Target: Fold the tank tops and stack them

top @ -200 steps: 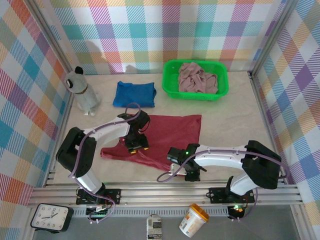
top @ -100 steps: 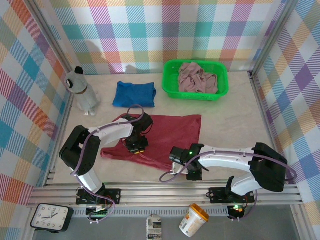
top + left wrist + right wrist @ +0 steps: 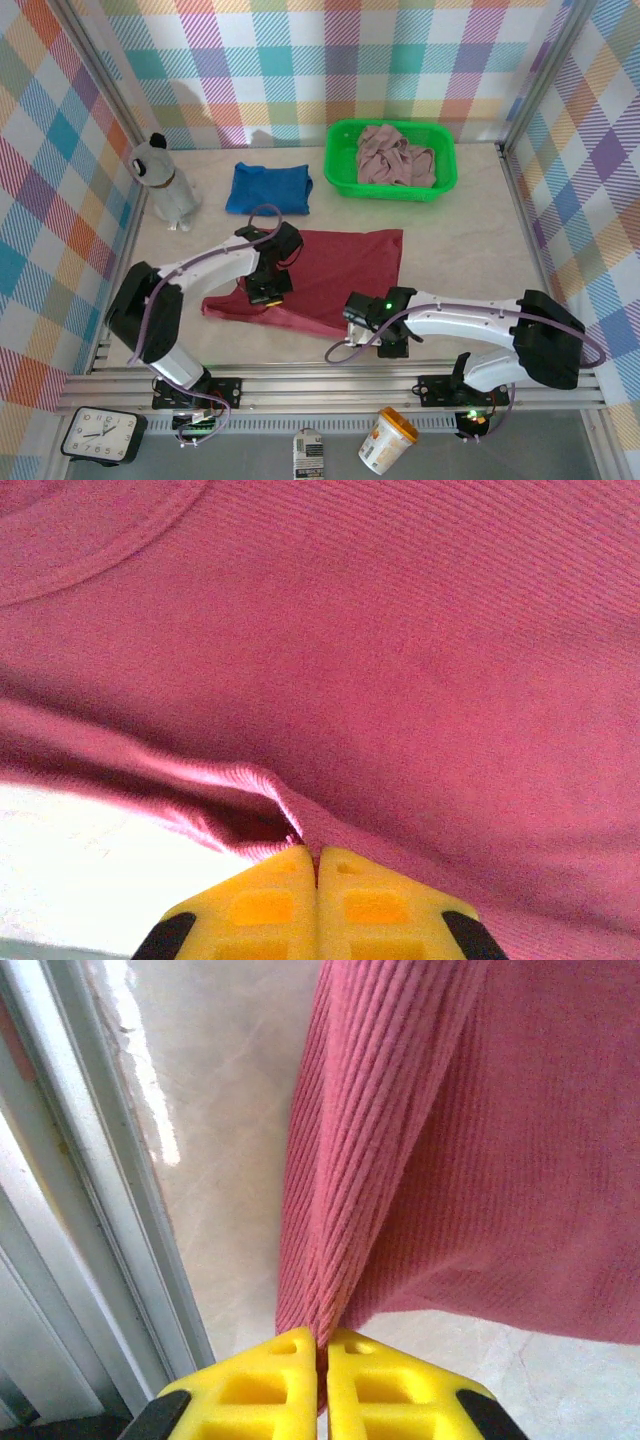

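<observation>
The dark red tank top [image 3: 335,272] lies spread on the table's middle. My left gripper [image 3: 268,293] is shut on a fold of the red tank top [image 3: 400,660] near its left side, the yellow fingertips [image 3: 270,885] pressed together on the cloth. At the garment's near edge, my right gripper [image 3: 372,325] is shut on a bunched ridge of the red tank top [image 3: 470,1130]. A royal blue tank top [image 3: 268,188] lies folded at the back left. The pale pink tank top [image 3: 395,156] sits crumpled in the green basket [image 3: 342,172].
A grey and white plush toy [image 3: 166,182] stands at the far left. The aluminium frame rail [image 3: 330,385] runs along the near table edge, close to my right gripper, and the frame rail [image 3: 110,1220] shows left of the held cloth. Plaid walls enclose the table.
My left gripper has closed on the red cloth after standing partly open. The right arm has shifted slightly right along the near edge with the cloth's edge.
</observation>
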`<state>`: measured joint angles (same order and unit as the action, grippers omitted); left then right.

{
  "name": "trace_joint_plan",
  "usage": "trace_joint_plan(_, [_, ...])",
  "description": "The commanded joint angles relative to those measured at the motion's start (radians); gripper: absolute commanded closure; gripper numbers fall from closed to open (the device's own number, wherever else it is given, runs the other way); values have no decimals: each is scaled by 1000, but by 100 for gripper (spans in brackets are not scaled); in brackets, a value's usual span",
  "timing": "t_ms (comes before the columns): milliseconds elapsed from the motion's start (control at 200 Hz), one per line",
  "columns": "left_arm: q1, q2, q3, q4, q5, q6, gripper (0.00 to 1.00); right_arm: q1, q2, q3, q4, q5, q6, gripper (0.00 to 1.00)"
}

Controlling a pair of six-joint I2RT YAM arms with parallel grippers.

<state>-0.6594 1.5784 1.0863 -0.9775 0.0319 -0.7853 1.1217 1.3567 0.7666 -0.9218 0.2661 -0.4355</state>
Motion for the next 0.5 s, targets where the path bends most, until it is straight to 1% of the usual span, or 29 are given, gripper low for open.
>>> trace_joint_plan(0, [-12,-62,5,-86,-23,-7,100,-26,-18,0,-33,41,-27,89])
trace_joint_plan(155, [-12,-75,4,-78,-26,-14,100,-78,-6,33,-20,59,-71,88])
trace_joint_plan(365, [-9,-68,19,-72,-75,-20,100,-155,29,80,14,74,-144,87])
trace_joint_plan(495, [0,-56,9,-58,-94,-19,100,-188,70,115,40,43,-177,87])
